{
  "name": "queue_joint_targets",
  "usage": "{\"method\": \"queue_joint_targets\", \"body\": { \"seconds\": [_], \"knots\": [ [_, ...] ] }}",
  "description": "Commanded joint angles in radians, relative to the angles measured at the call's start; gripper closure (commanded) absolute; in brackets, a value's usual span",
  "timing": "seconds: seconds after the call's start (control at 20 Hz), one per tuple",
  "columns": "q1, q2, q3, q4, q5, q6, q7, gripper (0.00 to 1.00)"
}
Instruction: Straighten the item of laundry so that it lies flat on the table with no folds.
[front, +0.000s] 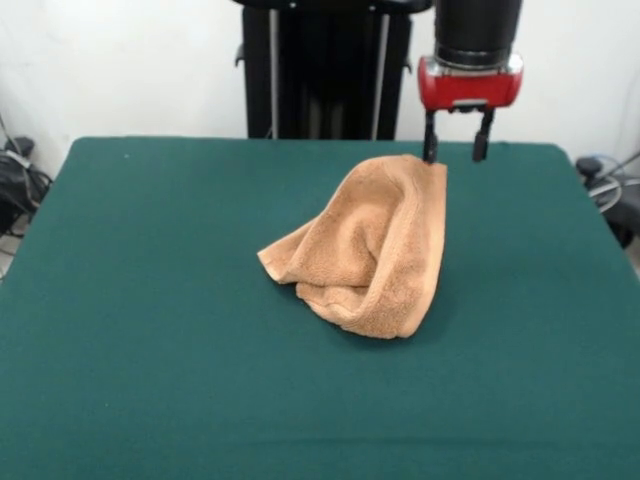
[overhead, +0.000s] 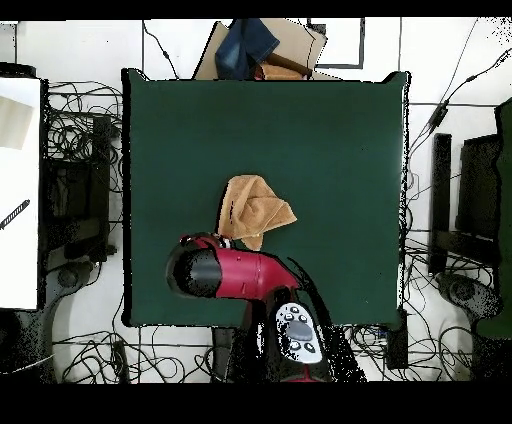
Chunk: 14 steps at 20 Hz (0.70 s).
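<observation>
One tan terry-cloth towel (front: 370, 250) lies crumpled on the dark green felt counter (front: 150, 300) while the black two-fingered pincer (front: 457, 152), fingers apart, hangs clear of its far corner.

The red and black arm hangs straight down, its claw (front: 456, 148) with fingers parted.

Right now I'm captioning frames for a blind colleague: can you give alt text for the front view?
A crumpled tan towel sits heaped in folds on a dark green table. The robot's red and black gripper hangs open above the table near the towel's far corner, not touching it.
</observation>
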Motion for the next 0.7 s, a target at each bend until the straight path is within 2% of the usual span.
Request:
{"method": "queue_joint_targets", "body": {
  "seconds": [0.05, 0.5, 0.7],
  "knots": [
    [0.029, 0.061, 0.009, -0.088, 0.027, 0.014, 0.179, 0.0],
    [0.005, 0.166, -0.013, -0.175, -0.005, -0.021, 0.141, 0.0],
    [-0.002, 0.159, -0.022, -0.163, 0.009, -0.016, 0.168, 0.0]
  ]
}}
